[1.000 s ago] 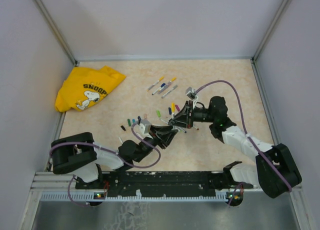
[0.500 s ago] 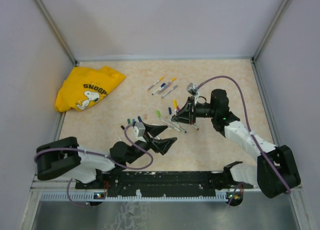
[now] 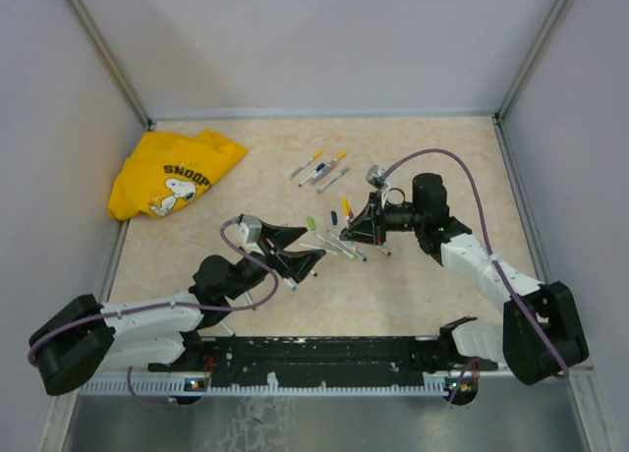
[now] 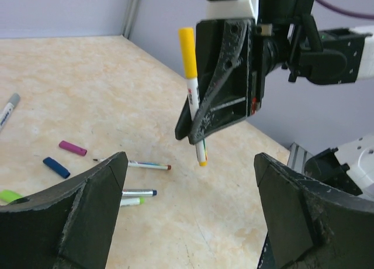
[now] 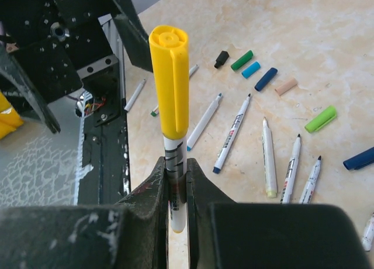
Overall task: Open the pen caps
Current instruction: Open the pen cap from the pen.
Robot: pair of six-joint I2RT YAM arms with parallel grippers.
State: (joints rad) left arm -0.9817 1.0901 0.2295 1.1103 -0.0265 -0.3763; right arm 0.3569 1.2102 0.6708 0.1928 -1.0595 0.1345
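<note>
Yellow plastic cap (image 5: 169,82) tops the thin white marker barrel (image 5: 175,155) that my right claw (image 5: 177,184) clenches upright, just above its grip. My left claw (image 4: 190,202) hangs released, short of the cap; I should centre on it, pinch only the cap, and pull straight along the barrel.

Top camera: fixed high behind my bases, looking down over the whole table (image 3: 423,147). Left wrist camera: low, near level, facing my right gripper (image 4: 196,141) at close range between its own fingers (image 4: 76,216). Right wrist camera: tilted steeply down, very close. All three share the yellow cap (image 5: 169,76) and its pen (image 5: 175,158).
</note>
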